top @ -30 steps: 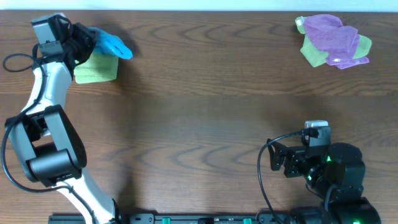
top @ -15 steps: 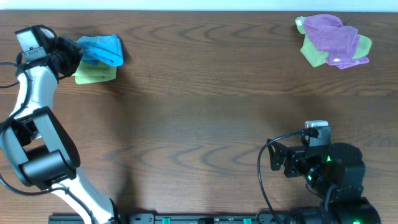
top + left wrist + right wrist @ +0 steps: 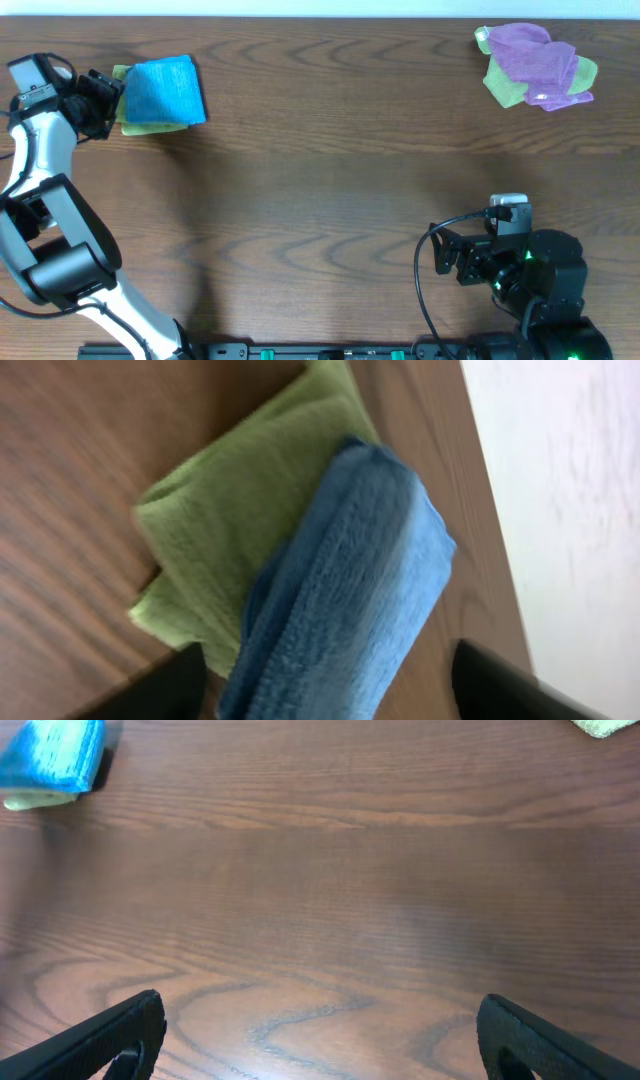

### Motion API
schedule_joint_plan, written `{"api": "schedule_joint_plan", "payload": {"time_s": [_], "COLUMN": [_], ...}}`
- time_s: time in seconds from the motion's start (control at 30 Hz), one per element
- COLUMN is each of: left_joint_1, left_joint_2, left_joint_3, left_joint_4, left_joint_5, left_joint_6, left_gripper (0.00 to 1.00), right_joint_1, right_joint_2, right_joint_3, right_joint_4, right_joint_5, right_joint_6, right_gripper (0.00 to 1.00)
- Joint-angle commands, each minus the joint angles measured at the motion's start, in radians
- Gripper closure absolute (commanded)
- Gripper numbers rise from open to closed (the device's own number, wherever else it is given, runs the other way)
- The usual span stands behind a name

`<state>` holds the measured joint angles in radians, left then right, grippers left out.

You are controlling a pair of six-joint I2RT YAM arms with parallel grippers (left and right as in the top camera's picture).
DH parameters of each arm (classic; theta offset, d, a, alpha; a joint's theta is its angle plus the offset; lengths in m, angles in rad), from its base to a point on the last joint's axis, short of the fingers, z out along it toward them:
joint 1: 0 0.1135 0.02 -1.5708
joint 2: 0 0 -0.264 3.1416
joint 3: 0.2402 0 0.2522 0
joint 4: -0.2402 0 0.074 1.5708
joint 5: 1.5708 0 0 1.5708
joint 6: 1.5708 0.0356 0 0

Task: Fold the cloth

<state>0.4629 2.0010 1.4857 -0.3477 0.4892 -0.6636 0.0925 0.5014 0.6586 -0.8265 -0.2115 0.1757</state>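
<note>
The cloth [image 3: 165,90] is sky-blue and lies folded flat on top of a folded light green cloth [image 3: 148,127] at the far left of the table. My left gripper [image 3: 108,100] stands open just left of the pile. In the left wrist view the cloth [image 3: 350,590] runs down between the two spread fingers [image 3: 170,682] over the green cloth [image 3: 240,500], and nothing pinches it. My right gripper [image 3: 447,258] rests open near the front right, far from the cloth [image 3: 50,750], with only bare wood between its fingers [image 3: 120,1035].
A crumpled purple cloth [image 3: 535,60] lies on another light green one [image 3: 500,90] at the back right corner. The table's far edge [image 3: 480,510] meets a white wall right behind the blue cloth. Dark wood tabletop [image 3: 320,200] spans the middle.
My left gripper has opened, let go of the blue cloth and drawn back to the left. The cloth has dropped flat onto the green cloth. The right arm has not moved.
</note>
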Motion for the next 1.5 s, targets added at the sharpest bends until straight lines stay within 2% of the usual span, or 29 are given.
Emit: {"api": "schedule_joint_plan", "payload": {"time_s": [0.0, 0.2, 0.37, 0.6, 0.83, 1.07, 1.13, 1.2, 1.27, 1.3, 1.47], "left_joint_1": [0.031, 0.077, 0.076, -0.008, -0.135, -0.166, -0.175, -0.205, -0.242, -0.266, -0.373], "left_joint_2": [-0.002, -0.021, -0.090, -0.254, -0.428, -0.500, -0.502, -0.505, -0.511, -0.531, -0.585], "left_joint_3": [0.023, 0.023, 0.023, 0.023, 0.023, 0.023, 0.023, 0.023, 0.021, 0.021, 0.010], "left_joint_4": [-0.020, -0.048, -0.047, -0.044, -0.013, -0.051, -0.052, -0.053, -0.086, -0.138, -0.259], "left_joint_5": [-0.006, 0.013, 0.091, 0.216, 0.211, 0.203, 0.259, 0.307, 0.302, 0.252, -0.029], "left_joint_6": [0.010, 0.014, 0.058, 0.109, 0.133, 0.157, 0.256, 0.422, 0.539, 0.578, 0.601], "left_gripper": [0.05, 0.05, 0.05, 0.05, 0.05, 0.05, 0.05, 0.05, 0.05, 0.05, 0.05], "right_joint_1": [-0.010, -0.010, -0.010, -0.010, -0.010, -0.010, -0.010, -0.010, -0.010, -0.010, -0.010], "right_joint_2": [-0.004, -0.004, -0.004, -0.004, -0.004, -0.004, -0.004, -0.004, -0.004, -0.004, -0.004], "right_joint_3": [-0.009, -0.009, -0.009, -0.009, -0.009, -0.009, -0.009, -0.009, -0.009, -0.009, -0.009], "right_joint_4": [-0.001, -0.002, -0.002, -0.002, -0.002, -0.002, -0.002, -0.002, -0.002, -0.001, -0.001], "right_joint_5": [0.002, 0.002, 0.002, 0.002, 0.002, 0.002, 0.002, 0.002, 0.002, 0.002, 0.002], "right_joint_6": [0.011, 0.011, 0.011, 0.011, 0.011, 0.011, 0.011, 0.011, 0.011, 0.011, 0.011], "right_gripper": [0.01, 0.01, 0.01, 0.01, 0.01, 0.01, 0.01, 0.01, 0.01, 0.01, 0.01]}}
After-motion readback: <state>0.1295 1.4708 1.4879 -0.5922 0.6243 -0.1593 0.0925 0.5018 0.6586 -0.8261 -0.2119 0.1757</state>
